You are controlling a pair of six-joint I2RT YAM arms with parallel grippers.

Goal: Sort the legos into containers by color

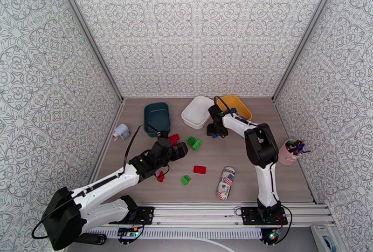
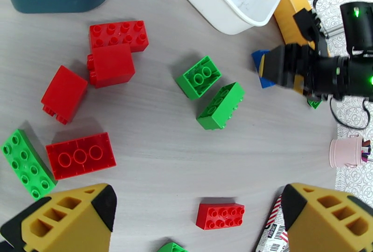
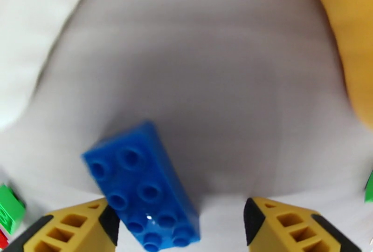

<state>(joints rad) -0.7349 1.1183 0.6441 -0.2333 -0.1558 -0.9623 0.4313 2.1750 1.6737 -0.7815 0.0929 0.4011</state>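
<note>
My left gripper hovers open over the scattered legos, and a small red brick lies between its fingers. Ahead of it lie three red bricks, a longer red one, two green ones and a long green one. My right gripper is low at the table between the white bin and the yellow bin. It is open around a blue brick that lies against its left finger. The teal bin stands at the back left.
A printed can lies near the front edge, right of centre. A pink cup of markers stands at the right side. A small white object sits left of the teal bin. Patterned walls close in the table on three sides.
</note>
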